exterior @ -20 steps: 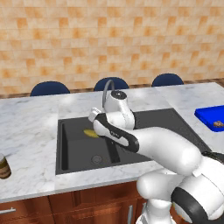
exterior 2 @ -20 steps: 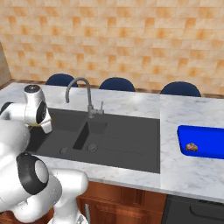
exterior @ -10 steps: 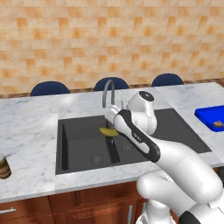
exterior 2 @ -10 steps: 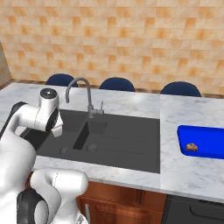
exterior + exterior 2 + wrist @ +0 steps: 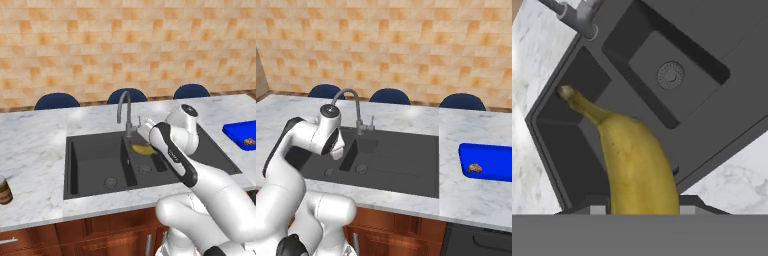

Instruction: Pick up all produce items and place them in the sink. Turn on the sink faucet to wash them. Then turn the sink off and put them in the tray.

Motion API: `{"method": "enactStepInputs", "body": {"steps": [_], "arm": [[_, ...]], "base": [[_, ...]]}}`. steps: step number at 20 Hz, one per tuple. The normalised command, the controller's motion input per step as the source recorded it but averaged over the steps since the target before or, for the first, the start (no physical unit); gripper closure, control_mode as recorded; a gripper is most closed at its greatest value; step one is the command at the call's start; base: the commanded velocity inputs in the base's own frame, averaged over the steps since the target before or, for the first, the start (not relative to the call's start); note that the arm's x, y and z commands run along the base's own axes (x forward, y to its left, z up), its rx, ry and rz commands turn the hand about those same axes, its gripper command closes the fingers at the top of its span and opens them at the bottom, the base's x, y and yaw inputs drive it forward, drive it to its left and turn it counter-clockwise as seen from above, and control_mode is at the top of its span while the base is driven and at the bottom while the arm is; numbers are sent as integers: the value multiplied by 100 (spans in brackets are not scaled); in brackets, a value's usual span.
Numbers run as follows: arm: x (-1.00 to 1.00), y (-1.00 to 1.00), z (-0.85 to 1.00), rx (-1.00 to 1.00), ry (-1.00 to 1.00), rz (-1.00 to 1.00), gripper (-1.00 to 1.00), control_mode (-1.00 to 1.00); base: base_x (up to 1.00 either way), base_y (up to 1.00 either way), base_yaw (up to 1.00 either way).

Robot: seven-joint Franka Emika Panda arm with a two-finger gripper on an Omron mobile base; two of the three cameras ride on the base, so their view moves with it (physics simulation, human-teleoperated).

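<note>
The gripper (image 5: 146, 148) is clamping the banana (image 5: 637, 165), carrying it above the dark sink (image 5: 406, 165) beside the gooseneck faucet (image 5: 124, 111). This looks like the final transfer, since the brown ball (image 5: 474, 168) is already lying in the blue tray (image 5: 483, 172). Next comes a sideways carry over open counter (image 5: 456, 195), clearing the tray's rim.

The tool (image 5: 146, 145) has carried the banana (image 5: 142, 149) rightward over the sink (image 5: 95, 162).
</note>
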Motion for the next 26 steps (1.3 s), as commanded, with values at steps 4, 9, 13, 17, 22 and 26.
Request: {"method": "enactStepInputs", "body": {"steps": [4, 9, 13, 17, 22, 26], "arm": [[0, -60, 32, 0, 0, 3, 100, -100], [0, -61, 38, -7, 0, 0, 100, -100], [1, -68, 24, -9, 0, 0, 100, -100], [12, -70, 6, -8, 0, -1, 100, -100], [18, -74, 7, -6, 1, -2, 100, -100], [27, -75, 4, -5, 3, -1, 100, -100]], "base": [[0, 0, 0], [0, 0, 0], [0, 0, 0], [0, 0, 0], [0, 0, 0], [0, 0, 0]]}}
